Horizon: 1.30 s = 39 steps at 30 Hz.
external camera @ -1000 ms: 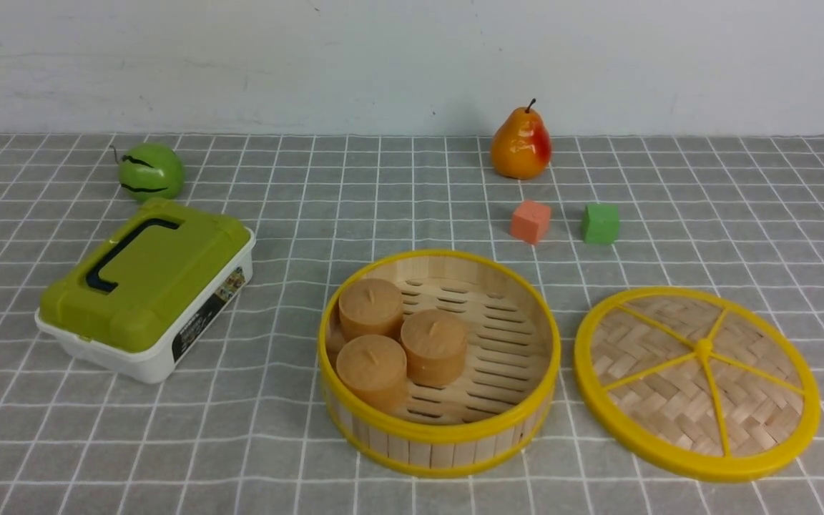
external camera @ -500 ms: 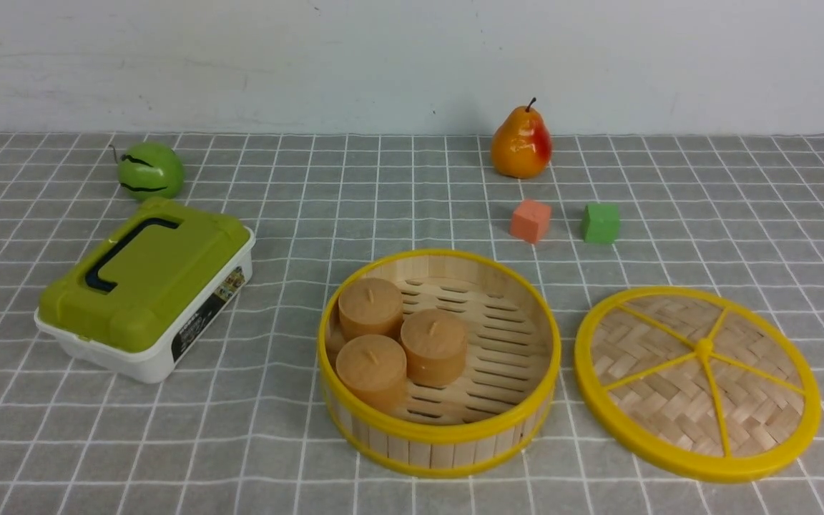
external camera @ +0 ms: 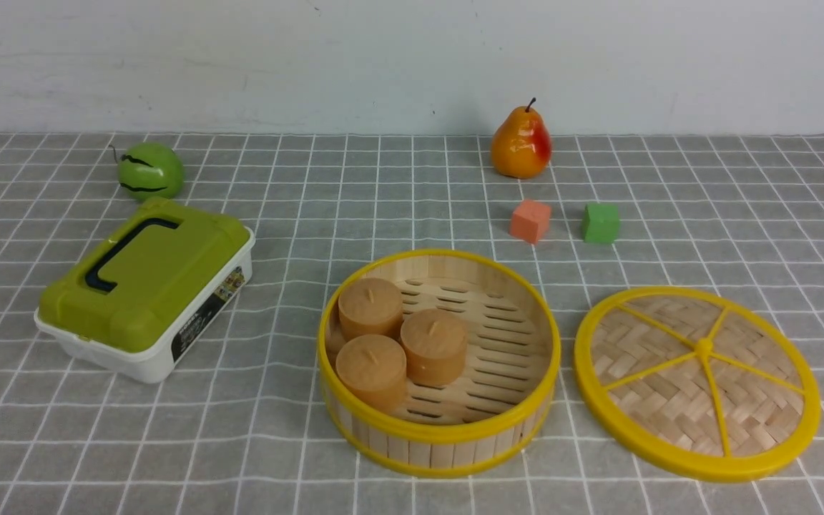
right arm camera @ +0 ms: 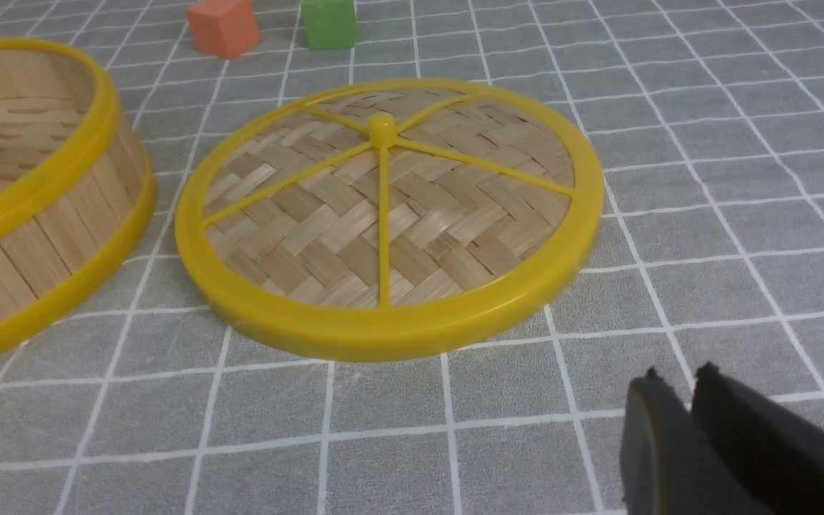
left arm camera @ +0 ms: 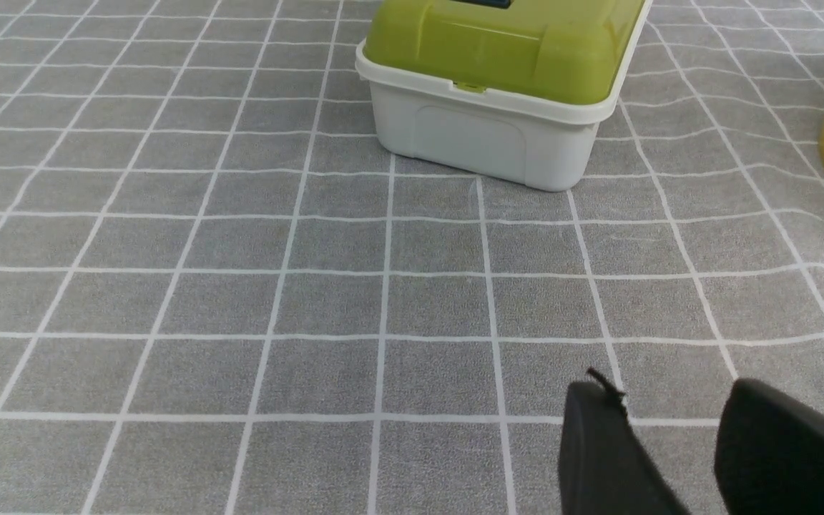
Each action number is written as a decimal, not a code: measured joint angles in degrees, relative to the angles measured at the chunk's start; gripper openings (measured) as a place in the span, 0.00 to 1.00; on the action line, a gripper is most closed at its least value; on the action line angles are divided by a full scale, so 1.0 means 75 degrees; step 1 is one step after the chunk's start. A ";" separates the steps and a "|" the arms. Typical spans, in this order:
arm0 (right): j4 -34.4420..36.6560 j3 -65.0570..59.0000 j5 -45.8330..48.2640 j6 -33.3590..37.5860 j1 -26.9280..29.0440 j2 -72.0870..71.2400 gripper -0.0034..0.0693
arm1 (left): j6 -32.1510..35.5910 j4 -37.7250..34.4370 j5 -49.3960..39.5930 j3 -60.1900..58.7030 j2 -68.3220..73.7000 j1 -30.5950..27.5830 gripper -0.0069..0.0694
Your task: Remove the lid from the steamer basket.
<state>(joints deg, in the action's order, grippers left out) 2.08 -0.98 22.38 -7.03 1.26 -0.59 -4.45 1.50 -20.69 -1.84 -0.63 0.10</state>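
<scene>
Lid (right arm camera: 383, 214) lies flat on the table (right arm camera: 705, 214), off and just beside the steamer basket (right arm camera: 40, 214), ahead of our right jaws (right arm camera: 691, 386), which stand nearly closed and empty. Left jaws (left arm camera: 669, 422) stand narrowly parted, empty. Risk, we judge: any stray sweep forward nudging the lid.
</scene>
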 joint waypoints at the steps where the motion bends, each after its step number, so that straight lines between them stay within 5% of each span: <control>1: 0.0000 0.0000 0.0000 0.0000 0.0000 0.0000 0.12 | 0.0000 0.0000 0.0000 0.0000 0.0000 0.0000 0.40; 39: -0.0017 0.0000 0.0000 -0.0007 0.0000 0.0000 0.18 | 0.0000 0.0000 0.0000 0.0000 0.0000 0.0000 0.40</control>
<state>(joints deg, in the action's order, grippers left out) 1.95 -0.98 22.38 -7.09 1.26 -0.59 -4.45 1.50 -20.69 -1.84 -0.63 0.10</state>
